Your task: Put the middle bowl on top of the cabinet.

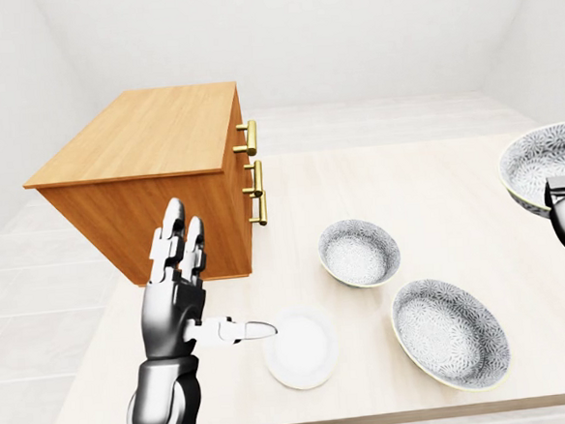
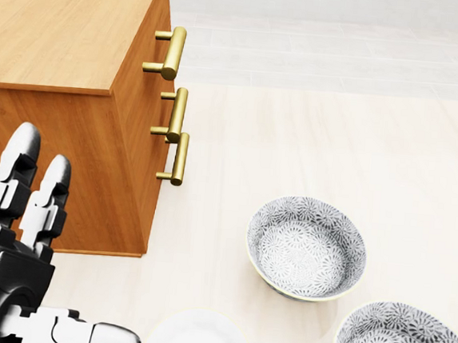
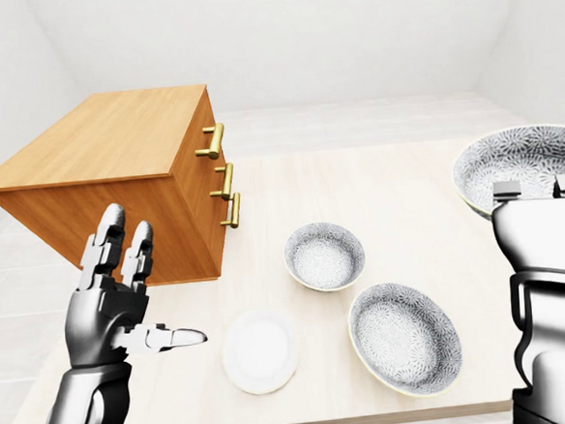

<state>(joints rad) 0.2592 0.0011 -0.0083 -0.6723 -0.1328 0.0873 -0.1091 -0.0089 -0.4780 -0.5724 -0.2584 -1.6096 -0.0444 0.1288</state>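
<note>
My right hand (image 3: 539, 194) is shut on the near rim of a grey patterned bowl (image 3: 516, 157), held up in the air at the right edge of both eye views. Two more patterned bowls rest on the pale table (image 1: 436, 191): a smaller one (image 1: 359, 252) near the middle and a wider one (image 1: 451, 333) toward the bottom right. The wooden cabinet (image 1: 151, 134) with brass handles (image 1: 254, 180) stands at the table's left, its flat top bare. My left hand (image 1: 215, 280) is raised beside the cabinet's side, fingers spread and open, holding nothing.
A white plate (image 1: 300, 349) lies on the table just right of my left thumb, near the table's bottom edge. The cabinet's drawer face with the handles looks toward the bowls. White floor and walls surround the table.
</note>
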